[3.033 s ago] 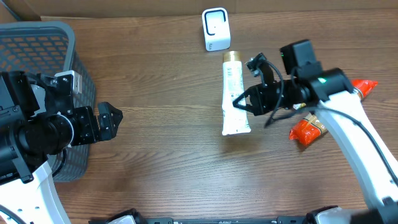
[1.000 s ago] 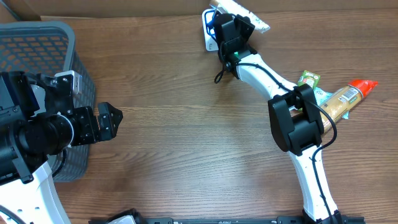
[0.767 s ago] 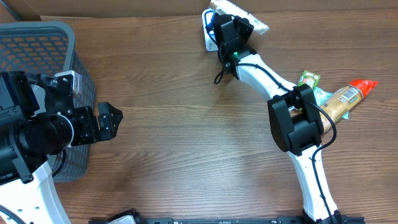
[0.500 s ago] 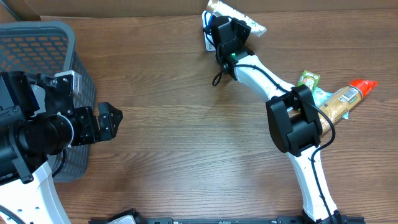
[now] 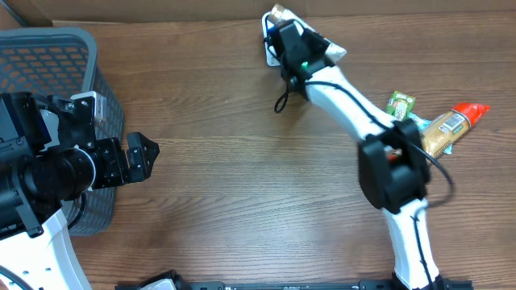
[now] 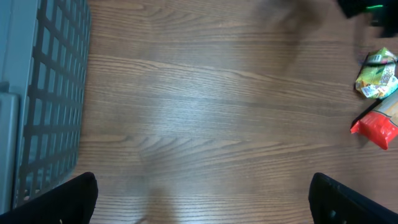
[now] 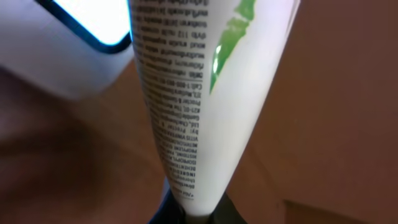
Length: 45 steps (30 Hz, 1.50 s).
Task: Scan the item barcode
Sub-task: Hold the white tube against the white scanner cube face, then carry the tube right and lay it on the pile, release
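**Key relation.** The white plastic squeeze tube with small black print and a green streak (image 7: 205, 93) is in the right gripper (image 7: 191, 214). The jaws are pressed together on the tube's middle. At that pinch the tube's long axis runs across the gripper, sticking out on both sides. The printed side faces the wrist camera.

The small white box-shaped barcode scanner with a lit window (image 7: 62, 56) lies just beyond and to one side of the tube. From these views I cannot tell whether the two touch.

**Location.** In the overhead view the tube (image 5: 330, 51) is raised at the far edge of the brown wooden table (image 5: 242, 201), over the scanner.

**Nearer arm.** The right arm is at the scanner. The left gripper (image 5: 147, 159) is spread wide and empty. It hangs beside the grey plastic mesh basket (image 5: 48, 48), well apart from the tube.

**Judgement.** No barcode can be made out among the print. The coming move likely calls for setting the tube back down.
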Available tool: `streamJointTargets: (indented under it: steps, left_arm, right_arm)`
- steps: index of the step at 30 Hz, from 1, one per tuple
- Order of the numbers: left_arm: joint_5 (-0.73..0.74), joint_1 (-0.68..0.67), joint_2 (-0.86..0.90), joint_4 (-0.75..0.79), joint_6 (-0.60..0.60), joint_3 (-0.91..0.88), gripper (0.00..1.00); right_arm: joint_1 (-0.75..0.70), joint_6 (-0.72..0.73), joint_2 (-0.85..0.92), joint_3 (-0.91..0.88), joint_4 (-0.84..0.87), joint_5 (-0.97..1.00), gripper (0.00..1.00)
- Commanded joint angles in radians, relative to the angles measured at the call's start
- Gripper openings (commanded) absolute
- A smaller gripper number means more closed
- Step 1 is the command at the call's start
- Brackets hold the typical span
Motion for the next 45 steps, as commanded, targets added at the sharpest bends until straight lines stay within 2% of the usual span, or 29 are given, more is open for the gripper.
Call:
streamJointTargets:
  steps: [1, 4, 6, 9, 12, 17, 22, 27, 31, 34, 36, 43, 45]
  left_arm:
    - [0.000, 0.004, 0.003, 0.001, 0.008, 0.000, 1.00]
    - [0.000, 0.004, 0.003, 0.001, 0.008, 0.000, 1.00]
    - [0.000, 0.004, 0.003, 0.001, 0.008, 0.000, 1.00]
    - [0.001, 0.004, 0.003, 0.001, 0.008, 0.000, 1.00]
    - [0.000, 0.004, 0.003, 0.001, 0.008, 0.000, 1.00]
    - [0.000, 0.004, 0.003, 0.001, 0.008, 0.000, 1.00]
    - [0.000, 0.004, 0.003, 0.001, 0.008, 0.000, 1.00]
    - [0.000, 0.004, 0.003, 0.001, 0.008, 0.000, 1.00]
    - [0.000, 0.004, 0.003, 0.001, 0.008, 0.000, 1.00]
    - [0.000, 0.004, 0.003, 0.001, 0.008, 0.000, 1.00]
    - [0.000, 0.004, 0.003, 0.001, 0.008, 0.000, 0.99]
    - [0.000, 0.004, 0.003, 0.001, 0.008, 0.000, 1.00]
    - [0.000, 0.004, 0.003, 0.001, 0.008, 0.000, 0.99]
  right_arm:
    - [-0.024, 0.474, -0.342, 0.035, -0.166, -0.169, 0.04]
    - [-0.092, 0.816, -0.472, 0.035, -0.393, -0.406, 0.04]
    - [-0.159, 0.975, -0.524, 0.035, -0.530, -0.543, 0.04]
    - [-0.277, 1.116, -0.544, 0.033, -0.735, -0.692, 0.04]
    - [-0.374, 1.179, -0.528, -0.008, -0.849, -0.724, 0.04]
    - [-0.470, 1.162, -0.523, -0.216, -0.811, -0.734, 0.04]
    - [-0.526, 1.038, -0.522, -0.433, -0.666, -0.796, 0.04]
    - [-0.584, 1.036, -0.523, -0.494, -0.628, -0.793, 0.04]
    - [-0.619, 1.035, -0.524, -0.489, -0.647, -0.811, 0.26]
    - [-0.626, 0.988, -0.525, -0.489, -0.674, -0.868, 0.55]
    - [-0.626, 0.978, -0.534, -0.484, -0.694, -0.887, 0.66]
    - [-0.626, 0.814, -0.662, -0.412, -0.754, -1.114, 0.68]
    - [-0.626, 0.770, -0.767, -0.377, -0.791, -1.186, 0.74]
